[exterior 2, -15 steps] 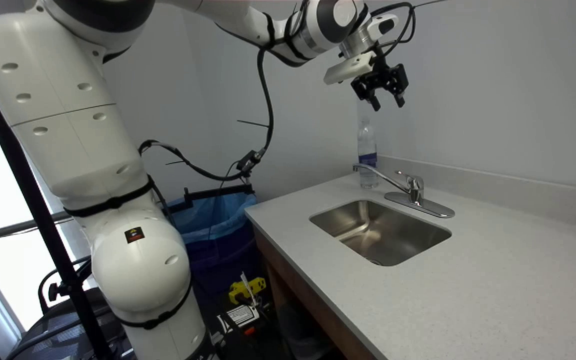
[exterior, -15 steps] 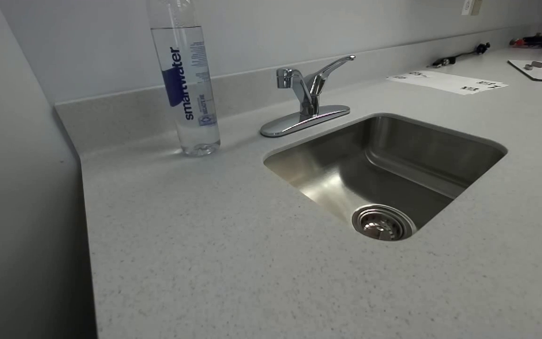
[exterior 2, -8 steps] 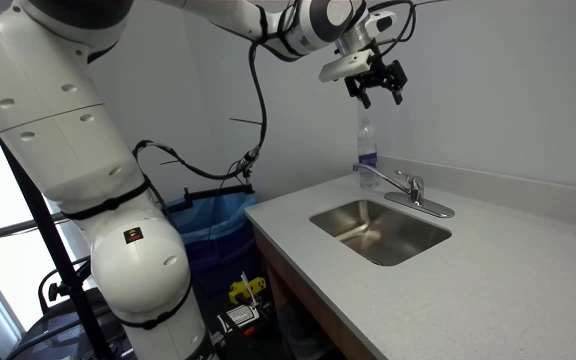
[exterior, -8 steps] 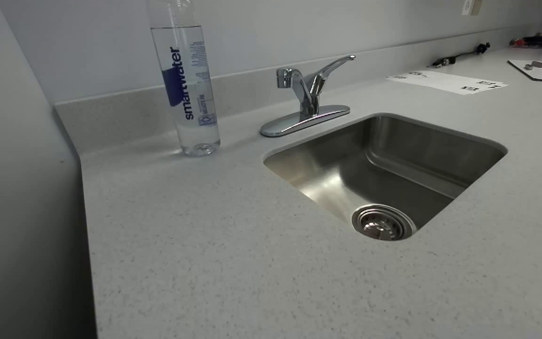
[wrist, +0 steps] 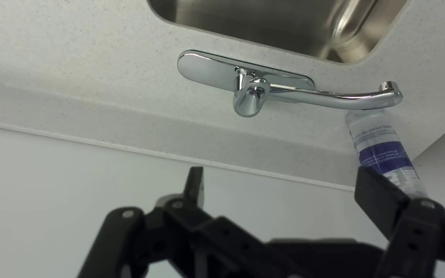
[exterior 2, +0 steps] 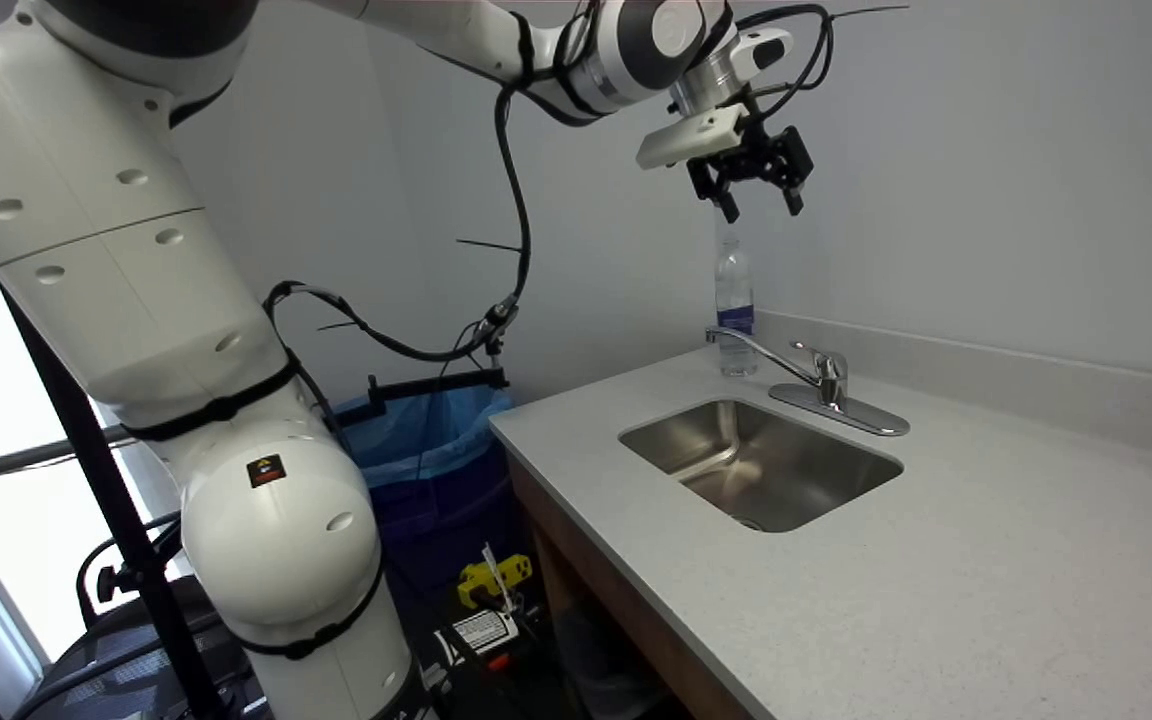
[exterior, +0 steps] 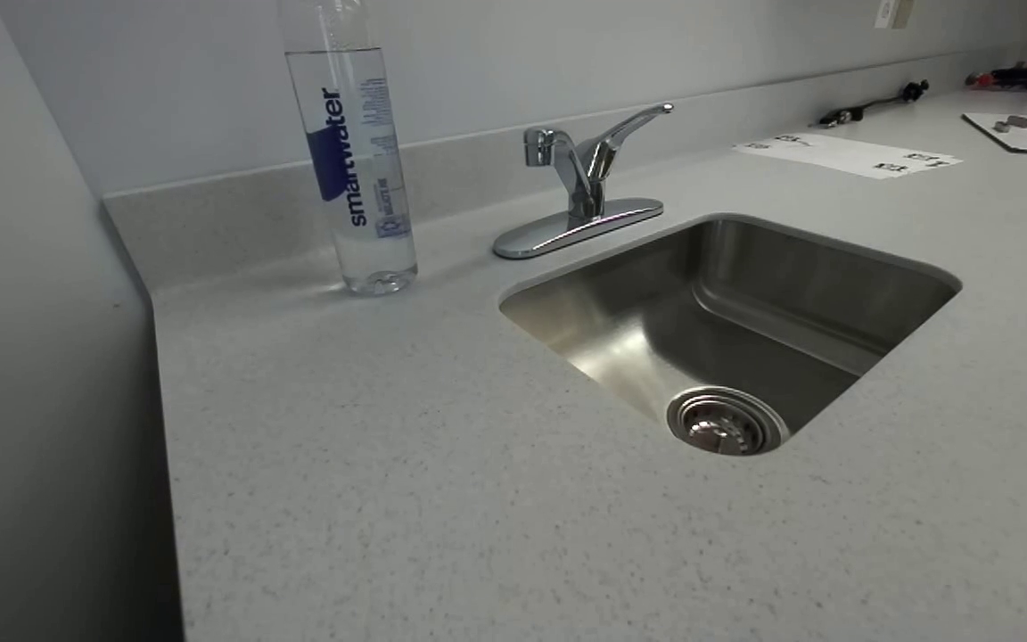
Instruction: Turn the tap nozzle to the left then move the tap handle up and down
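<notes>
The chrome tap has a long nozzle, seen in both exterior views (exterior: 574, 171) (exterior 2: 766, 352) and in the wrist view (wrist: 334, 99). In the wrist view the nozzle points right, along the wall, with its tip past the sink's corner. The tap handle (exterior: 628, 132) sits on top of the tap body; it also shows in an exterior view (exterior 2: 826, 362) and the wrist view (wrist: 250, 98). My gripper (exterior 2: 762, 208) is open and empty, high above the counter and the tap, touching neither. Its spread fingers show in the wrist view (wrist: 279, 172).
A clear water bottle (exterior: 357, 169) stands upright beside the tap near the corner; it is partly behind the nozzle and a finger in the wrist view (wrist: 384, 154). The steel sink (exterior 2: 761, 465) is in front of the tap. A wall with a low backsplash (exterior 2: 986, 370) runs behind.
Over the last second, the arm and gripper have shifted slightly left in the exterior view, and the fingers appear wider apart there. The tap, handle and bottle have not moved.
</notes>
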